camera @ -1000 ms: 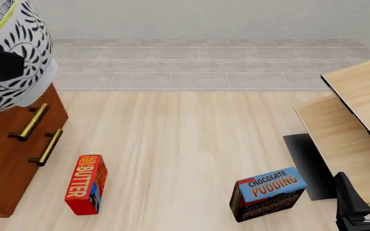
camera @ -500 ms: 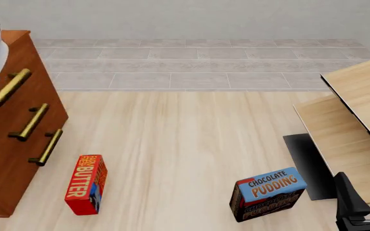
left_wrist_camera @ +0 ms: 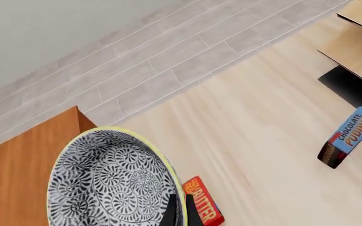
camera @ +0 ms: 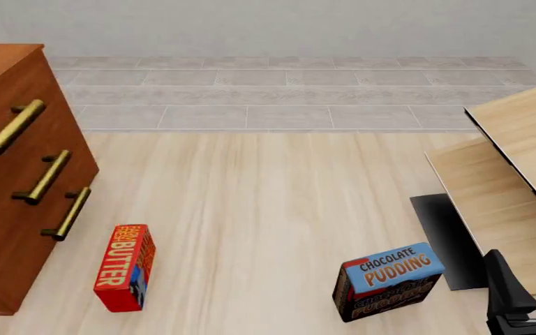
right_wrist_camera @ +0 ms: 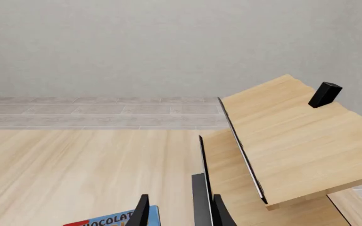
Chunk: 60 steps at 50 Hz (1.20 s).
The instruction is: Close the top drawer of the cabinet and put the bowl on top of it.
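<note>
In the left wrist view the bowl (left_wrist_camera: 109,181), grey-and-white floral inside with a pale yellow rim, hangs over the cabinet's flat top (left_wrist_camera: 17,160). My left gripper (left_wrist_camera: 179,213) is shut on the bowl's rim, one dark finger on either side. The front view shows the cabinet (camera: 8,230) at the left with three brass handles. Its top drawer (camera: 42,84) sits flush with the two below. The bowl and left gripper lie almost wholly beyond that view's left edge. My right gripper (camera: 529,276) stands open at the lower right, holding nothing; its fingers (right_wrist_camera: 143,211) also show in its wrist view.
A red butter box (camera: 123,266) lies on the floor near the cabinet's foot. A chocolate pudding box (camera: 387,280) stands close to the right gripper. A pale wooden stand of slanted boards fills the right side, with a small black block (right_wrist_camera: 324,94) on it.
The bowl has moved left, out of the front view, uncovering the cabinet's top edge and top handle. The right arm has stayed still.
</note>
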Available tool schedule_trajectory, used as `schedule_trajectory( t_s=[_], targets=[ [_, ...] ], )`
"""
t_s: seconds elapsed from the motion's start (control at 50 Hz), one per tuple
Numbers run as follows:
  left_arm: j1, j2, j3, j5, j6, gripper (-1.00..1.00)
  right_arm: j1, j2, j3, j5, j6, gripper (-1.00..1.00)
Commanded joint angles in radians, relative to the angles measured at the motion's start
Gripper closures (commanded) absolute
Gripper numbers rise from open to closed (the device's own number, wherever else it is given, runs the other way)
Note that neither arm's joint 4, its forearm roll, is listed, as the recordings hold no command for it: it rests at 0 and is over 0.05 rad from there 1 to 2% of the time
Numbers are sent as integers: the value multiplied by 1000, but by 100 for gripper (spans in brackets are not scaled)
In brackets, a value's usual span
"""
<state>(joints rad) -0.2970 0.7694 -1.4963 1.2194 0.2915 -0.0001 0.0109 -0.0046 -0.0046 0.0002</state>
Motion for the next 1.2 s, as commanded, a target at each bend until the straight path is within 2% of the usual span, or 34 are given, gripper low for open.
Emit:
schedule_trajectory(
  t_s=[0.02, 0.34, 0.54, 0.76, 0.9, 1.06, 1.2],
  targets=[
    [79, 40, -51, 0, 2, 100, 0, -2, 1, 1, 0, -100],
    [174, 131, -143, 0, -53, 100, 0, -2, 1, 1, 0, -100],
    [224, 168, -168, 0, -74, 100, 0, -2, 1, 1, 0, -100],
    [258, 186, -149, -12, -96, 100, 0, -2, 1, 1, 0, -100],
    [319, 208, -133, -54, -76, 100, 0, -2, 1, 1, 0, -100],
    [354, 240, -144, -72, -91, 100, 0, -2, 1, 1, 0, -100],
    [389, 254, -133, -100, -67, 100, 0, -2, 1, 1, 0, -100]
  ],
)
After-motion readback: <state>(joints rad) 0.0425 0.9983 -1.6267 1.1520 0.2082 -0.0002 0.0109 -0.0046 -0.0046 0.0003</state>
